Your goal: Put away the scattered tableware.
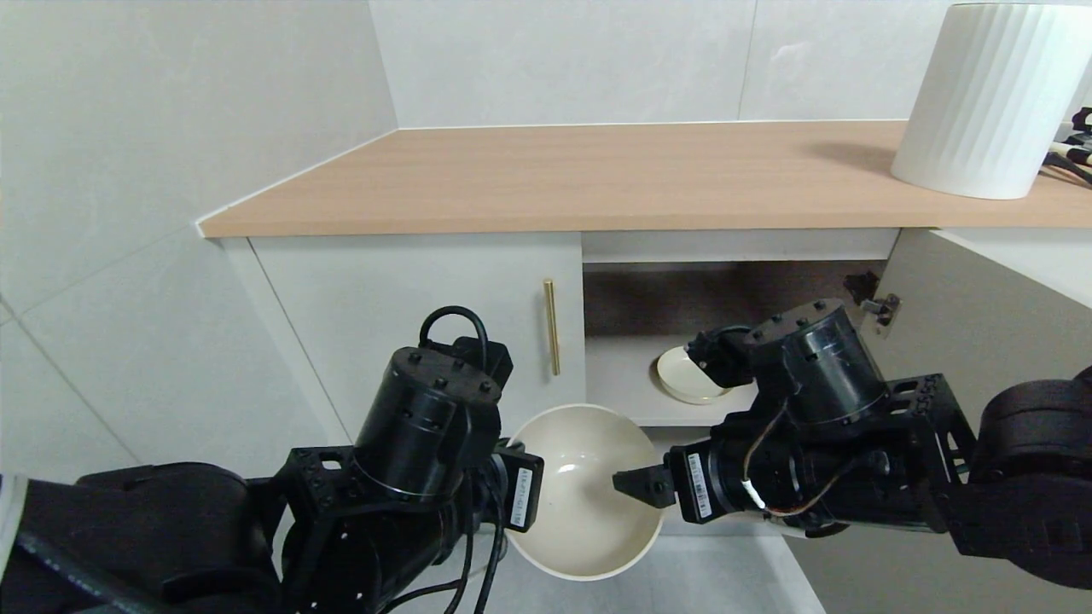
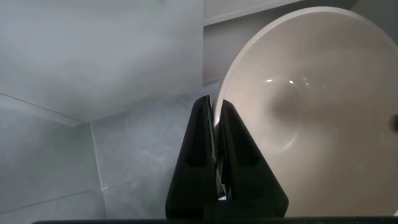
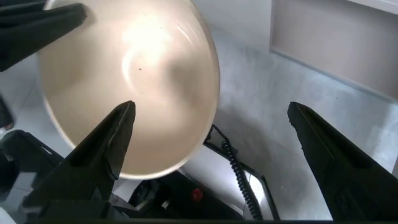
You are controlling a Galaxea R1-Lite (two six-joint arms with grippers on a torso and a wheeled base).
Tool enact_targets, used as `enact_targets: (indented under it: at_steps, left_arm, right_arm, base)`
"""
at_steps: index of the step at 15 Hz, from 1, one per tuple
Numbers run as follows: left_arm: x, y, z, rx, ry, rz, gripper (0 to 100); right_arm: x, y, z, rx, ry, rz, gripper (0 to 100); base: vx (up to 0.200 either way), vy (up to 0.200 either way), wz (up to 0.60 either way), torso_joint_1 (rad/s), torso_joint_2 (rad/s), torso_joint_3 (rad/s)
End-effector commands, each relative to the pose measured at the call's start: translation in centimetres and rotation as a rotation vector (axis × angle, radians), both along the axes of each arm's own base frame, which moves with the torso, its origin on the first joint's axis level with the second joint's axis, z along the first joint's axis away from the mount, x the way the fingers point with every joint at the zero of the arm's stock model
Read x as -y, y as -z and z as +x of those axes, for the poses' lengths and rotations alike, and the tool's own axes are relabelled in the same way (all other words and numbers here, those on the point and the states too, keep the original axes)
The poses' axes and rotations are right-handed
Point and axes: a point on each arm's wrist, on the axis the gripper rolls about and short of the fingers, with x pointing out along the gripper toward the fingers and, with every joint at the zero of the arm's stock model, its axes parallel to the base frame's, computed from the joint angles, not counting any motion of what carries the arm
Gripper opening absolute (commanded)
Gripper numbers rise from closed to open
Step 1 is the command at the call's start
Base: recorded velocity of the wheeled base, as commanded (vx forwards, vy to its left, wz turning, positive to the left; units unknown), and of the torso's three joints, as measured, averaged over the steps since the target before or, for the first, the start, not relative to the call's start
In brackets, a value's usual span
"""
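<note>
Wooden countertop [image 1: 597, 170] is running across the back, with a white cabinet [image 1: 409, 307] sitting under it. The cabinet's right-hand door [image 1: 964, 315] is standing open, the left-hand one is sitting shut. A tall white ribbed container [image 1: 990, 94] is standing on the countertop at the far right.

Cream bowl [image 1: 580, 495] [image 2: 311, 112] [image 3: 124, 81] is hanging in the air low in front of the cabinet, above the grey floor [image 3: 261, 143], tilted with its hollow facing up toward my head camera.

My left gripper [image 2: 215, 124] is pinching the bowl's rim on my left side, one finger on each face of the wall, pressed tight.

My right gripper [image 3: 211, 111] is sitting at the bowl's opposite rim with its fingers spread wide apart; one finger [image 3: 118, 134] is lying over the bowl's hollow, the other is hanging well outside the rim. Contact with the bowl: cannot tell.

A small cream plate [image 1: 687, 375] is lying flat on the shelf [image 1: 623, 375] inside the open compartment.

A slim brass handle [image 1: 551, 327] is standing upright on the shut door's edge.
</note>
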Motion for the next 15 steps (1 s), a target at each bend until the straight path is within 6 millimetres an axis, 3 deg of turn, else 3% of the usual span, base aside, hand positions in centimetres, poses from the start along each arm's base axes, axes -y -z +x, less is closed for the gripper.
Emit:
enact_targets:
  at_steps: [1,2,3,15]
  left_arm:
    - [0.01,-0.14,-0.18,0.003,0.005,-0.004,0]
    - [0.03,-0.09,-0.17,0.001,0.006,-0.004,0]
    - [0.03,-0.09,-0.17,0.001,0.006,-0.004,0]
    - [0.00,0.20,-0.19,-0.006,0.005,0.006,0]
  right_arm:
    - [-0.25,0.75,0.33,-0.017,0.005,-0.015,100]
    - [-0.32,0.74,0.41,-0.018,0.009,-0.010,100]
    - [-0.50,0.89,0.58,-0.021,0.015,0.000,0]
    - [-0.56,0.90,0.58,-0.016,0.025,0.023,0]
  base:
    - [0.000,0.000,0.00,0.000,0.00,0.000]
    - [0.000,0.000,0.00,0.000,0.00,0.000]
    - [0.000,0.000,0.00,0.000,0.00,0.000]
    - [0.000,0.000,0.00,0.000,0.00,0.000]
